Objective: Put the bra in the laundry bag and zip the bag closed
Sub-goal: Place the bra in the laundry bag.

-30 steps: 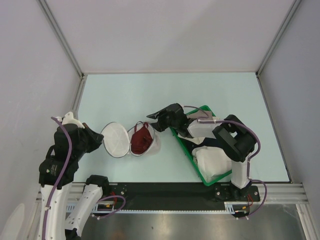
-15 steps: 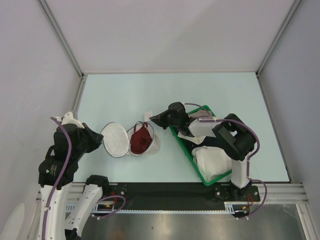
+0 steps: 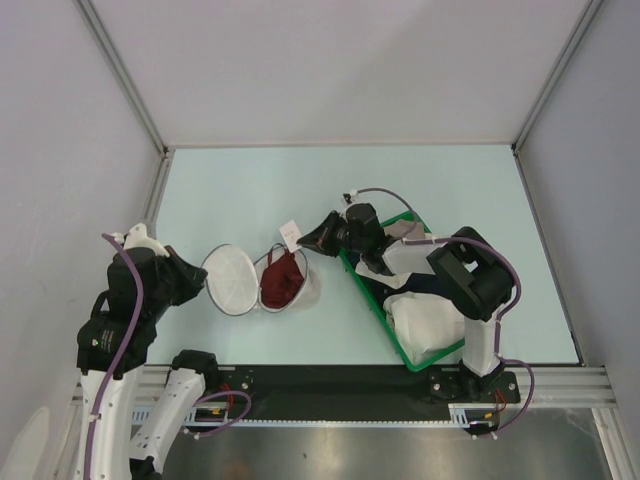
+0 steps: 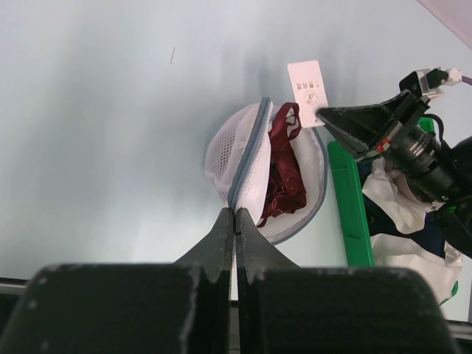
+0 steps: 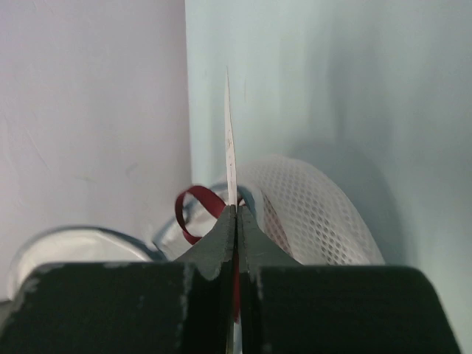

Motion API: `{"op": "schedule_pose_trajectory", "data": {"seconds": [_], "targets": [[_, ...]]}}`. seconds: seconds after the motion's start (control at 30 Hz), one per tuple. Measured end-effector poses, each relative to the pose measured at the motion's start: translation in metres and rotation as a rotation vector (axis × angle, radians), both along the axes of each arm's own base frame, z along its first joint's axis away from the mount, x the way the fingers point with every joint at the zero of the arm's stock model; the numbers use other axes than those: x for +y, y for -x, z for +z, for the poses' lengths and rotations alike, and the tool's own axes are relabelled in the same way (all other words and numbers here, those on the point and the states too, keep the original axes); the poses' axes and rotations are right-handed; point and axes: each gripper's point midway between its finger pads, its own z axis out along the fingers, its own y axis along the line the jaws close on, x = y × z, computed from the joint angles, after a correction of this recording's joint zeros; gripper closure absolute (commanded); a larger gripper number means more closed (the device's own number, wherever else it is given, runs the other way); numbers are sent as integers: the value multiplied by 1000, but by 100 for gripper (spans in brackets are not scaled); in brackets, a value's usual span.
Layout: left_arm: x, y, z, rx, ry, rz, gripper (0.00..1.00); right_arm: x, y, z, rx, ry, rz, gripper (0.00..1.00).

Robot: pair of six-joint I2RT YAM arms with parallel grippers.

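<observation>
**Laundry bag, clamshell open on worktop; bra inside; both my pincers closed.**
Hard to make out: the print on the white tag is too small to read, and the tag is only an edge-on sliver in my right wrist view. Bra bunched, cups indistinct. Contents: bra in the bag's 3 o'clock half. Left pincer clamped on the zipper rim, 9 o'clock side. Right pincer pinched on the tag, at the bag's 1 o'clock. Green basket at 3 o'clock holds white and navy garments, partly under my right arm.
</observation>
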Motion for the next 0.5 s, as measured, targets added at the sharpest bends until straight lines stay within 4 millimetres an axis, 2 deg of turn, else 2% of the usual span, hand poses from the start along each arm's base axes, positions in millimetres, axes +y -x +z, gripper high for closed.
{"op": "schedule_pose_trajectory", "data": {"seconds": [0.13,0.23,0.37,0.5], "targets": [[-1,0,0,-1,1,-6,100,-6,19,-9,-129,57,113,100],[-2,0,0,0,4,-11,100,-7,28,-9,-211,82,164,100],[-2,-1,0,3,3,-12,100,-8,40,1,-340,104,237,100],[-2,-5,-1,10,-3,-14,100,-8,48,15,-460,115,297,93]]}}
